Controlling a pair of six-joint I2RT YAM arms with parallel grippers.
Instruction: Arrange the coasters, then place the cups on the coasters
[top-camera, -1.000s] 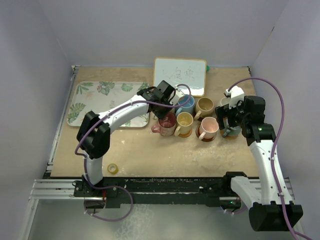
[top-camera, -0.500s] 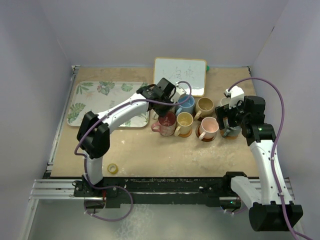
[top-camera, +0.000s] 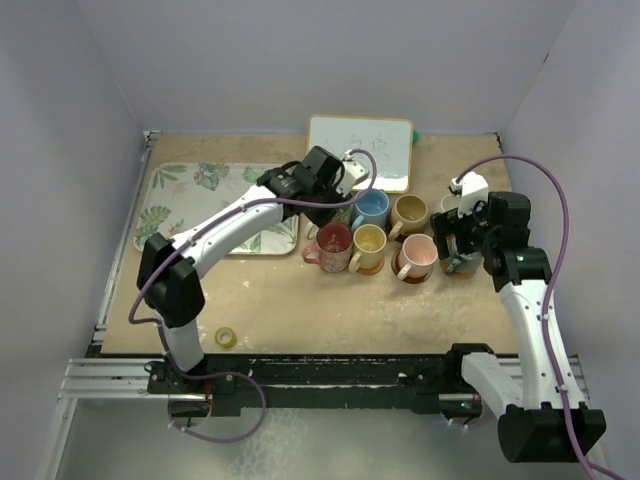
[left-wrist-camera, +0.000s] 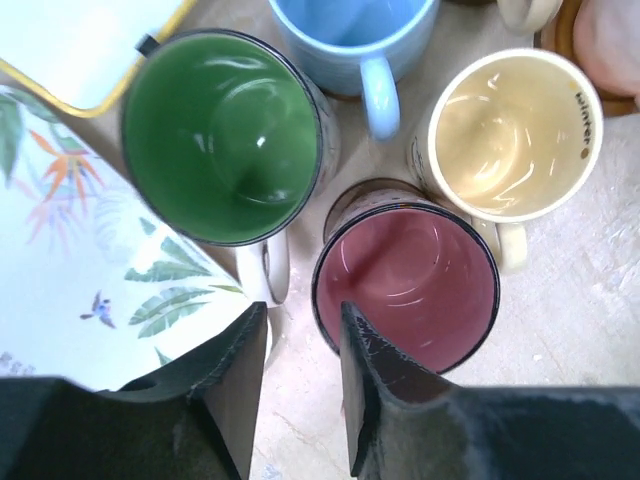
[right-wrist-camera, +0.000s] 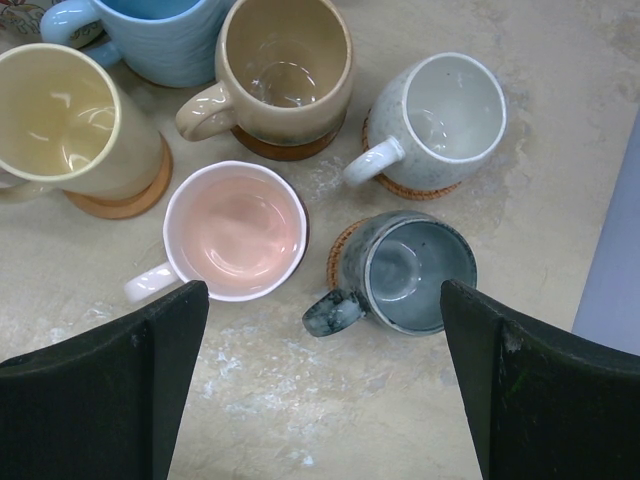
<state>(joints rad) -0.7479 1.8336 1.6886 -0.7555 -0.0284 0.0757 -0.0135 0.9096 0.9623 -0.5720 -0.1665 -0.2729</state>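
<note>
Tray, rectangular and leaf-patterned (top-camera: 200, 195), lies at the far left of the table (top-camera: 300, 300), and a small yellow tape roll (top-camera: 226, 337) sits near the table's near edge. The left gripper (left-wrist-camera: 300, 375) hangs just right of the tray, its jaws a little apart, holding nothing. Its fingertips sit above the gap between a green-lined mug (left-wrist-camera: 225, 135) with a white handle and a red mug (left-wrist-camera: 405, 290). Those two stand close together; whether a coaster lies under the green-lined one cannot be told. Farther back is a light blue mug (left-wrist-camera: 350, 35). Right of the red one, a pale yellow mug (left-wrist-camera: 515, 130) stands on a smooth brown wooden coaster (right-wrist-camera: 120, 208). Next comes a tan mug (right-wrist-camera: 285, 65) on a darker wooden coaster (right-wrist-camera: 285, 150), with a pink-lined mug (right-wrist-camera: 235, 230) nearer. At the right, a white speckled mug (right-wrist-camera: 445, 110) rests on a woven orange rattan coaster (right-wrist-camera: 415, 188), and a grey mug (right-wrist-camera: 415, 270) rests on another woven coaster (right-wrist-camera: 340, 250). The right gripper (right-wrist-camera: 320, 300) hovers above the pink-lined and grey mugs, jaws spread wide, empty.
</note>
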